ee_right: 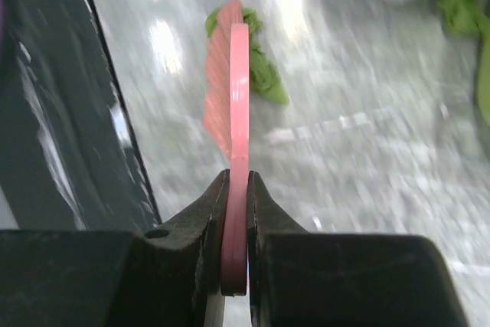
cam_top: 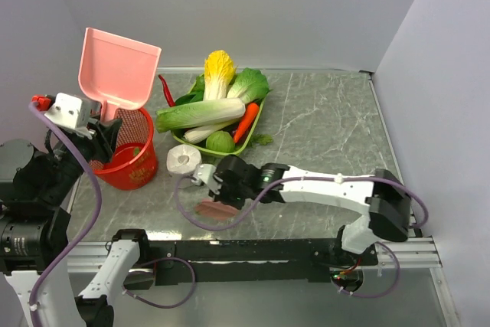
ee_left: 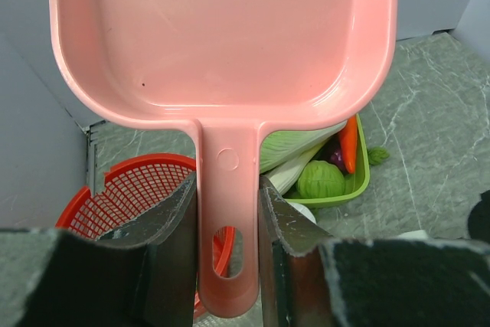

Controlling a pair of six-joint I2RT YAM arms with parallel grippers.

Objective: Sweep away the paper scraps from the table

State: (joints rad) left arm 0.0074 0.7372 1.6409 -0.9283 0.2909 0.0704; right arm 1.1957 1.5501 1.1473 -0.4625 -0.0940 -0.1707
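Note:
My left gripper (cam_top: 107, 132) (ee_left: 227, 181) is shut on the handle of a pink dustpan (cam_top: 119, 70) (ee_left: 222, 36). It holds the pan upright over the red mesh basket (cam_top: 130, 162) (ee_left: 145, 181) at the table's left. Low over the front of the table, my right gripper (cam_top: 222, 191) (ee_right: 238, 178) is shut on a pink brush (cam_top: 217, 209) (ee_right: 237, 89), seen edge-on in the right wrist view. A crumpled green paper scrap (ee_right: 264, 74) lies on the marble just beyond the brush's tip. The right arm hides that scrap in the top view.
A green tray (cam_top: 255, 126) holding cabbages, a carrot and a red chilli stands at the back centre. A white roll (cam_top: 184, 160) lies between basket and right gripper. A small green piece (cam_top: 264, 140) lies beside the tray. The black front rail (ee_right: 84, 135) runs close to the brush.

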